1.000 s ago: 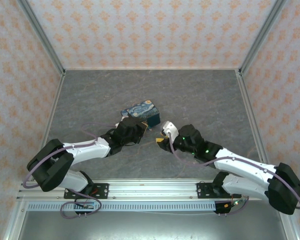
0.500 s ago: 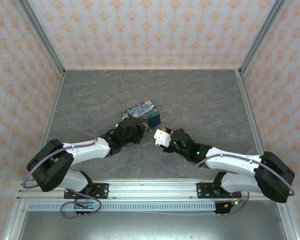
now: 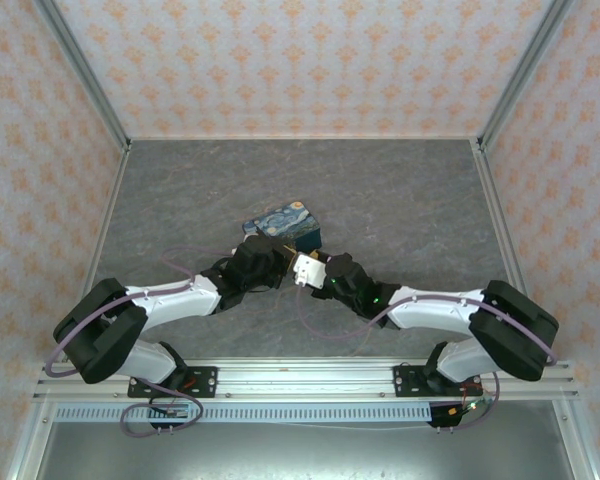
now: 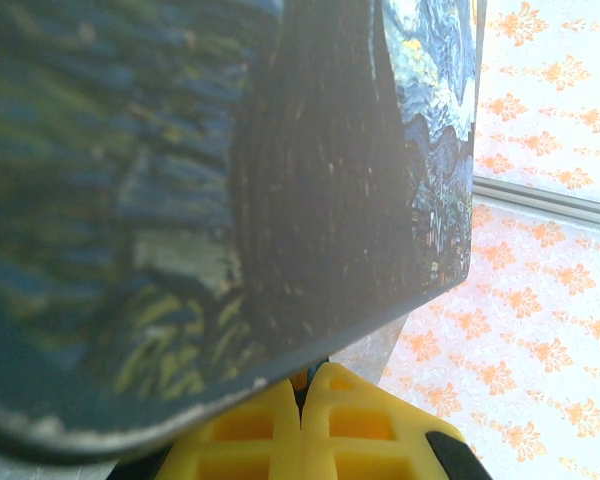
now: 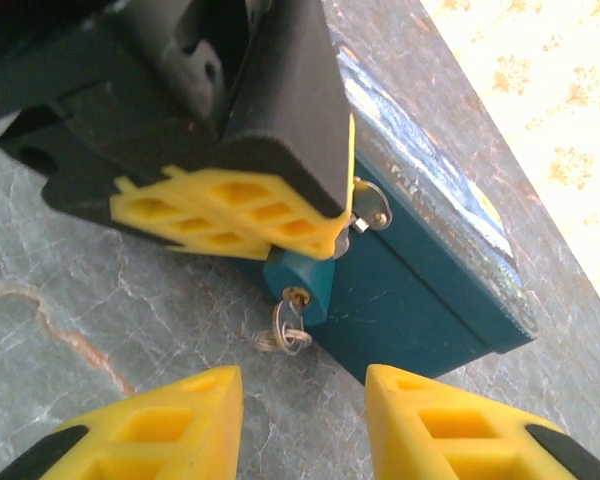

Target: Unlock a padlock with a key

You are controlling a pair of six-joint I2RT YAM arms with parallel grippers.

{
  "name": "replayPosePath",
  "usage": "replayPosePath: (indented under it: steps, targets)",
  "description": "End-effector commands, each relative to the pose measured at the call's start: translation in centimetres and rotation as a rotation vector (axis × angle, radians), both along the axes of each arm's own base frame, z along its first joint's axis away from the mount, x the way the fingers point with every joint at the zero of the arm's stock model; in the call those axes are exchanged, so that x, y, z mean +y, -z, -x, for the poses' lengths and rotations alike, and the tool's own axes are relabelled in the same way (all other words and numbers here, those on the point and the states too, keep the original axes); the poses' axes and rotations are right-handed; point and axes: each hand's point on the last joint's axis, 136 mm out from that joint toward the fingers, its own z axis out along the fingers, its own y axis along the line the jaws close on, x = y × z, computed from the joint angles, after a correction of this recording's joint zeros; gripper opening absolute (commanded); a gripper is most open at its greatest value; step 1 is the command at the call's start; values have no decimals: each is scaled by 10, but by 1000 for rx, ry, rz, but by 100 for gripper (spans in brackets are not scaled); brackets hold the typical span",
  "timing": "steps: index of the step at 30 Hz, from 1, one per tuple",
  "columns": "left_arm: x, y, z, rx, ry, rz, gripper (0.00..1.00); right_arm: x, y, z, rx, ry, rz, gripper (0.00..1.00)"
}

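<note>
The padlock [image 5: 302, 278], a small teal block, hangs at the front of the blue-and-yellow painted tin [image 3: 285, 222]. My left gripper [image 4: 302, 400] is shut on the padlock's top, its yellow fingers [image 5: 230, 215] pressed together over it. The key [image 5: 292, 318] sits in the keyhole on the padlock's underside, and a small wire ring dangles from it above the table. My right gripper [image 5: 305, 420] is open just short of the key, one finger to each side of it and touching nothing. In the top view both grippers meet in front of the tin, the right gripper [image 3: 296, 270] pointing left.
The tin's teal side wall [image 5: 420, 300] stands right behind the padlock. A small metal hasp [image 5: 370, 212] sticks out beside the left fingers. Grey marbled table [image 3: 400, 200] stretches around, walled by patterned panels.
My right arm has swung left across the table until its gripper faces the padlock and key. Its jaws have narrowed slightly. The left arm and tin have not moved.
</note>
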Motion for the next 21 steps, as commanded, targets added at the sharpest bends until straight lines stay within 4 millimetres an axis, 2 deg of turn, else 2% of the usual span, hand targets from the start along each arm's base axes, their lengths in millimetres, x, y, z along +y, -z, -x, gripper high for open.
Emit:
replayPosePath:
  steps: [1,6,11,21]
  targets:
    - [-6,-11,1,-16,9,31,0,11,-17,-6,-33,1,-52,36]
    - [-6,-11,1,-14,10,30,0,14,-14,-7,-23,5,-58,31]
    - [-7,-10,1,-11,11,32,0,15,-9,-9,-7,15,-61,21]
    - [-8,-8,1,-6,11,36,0,18,-6,-11,6,30,-84,15]
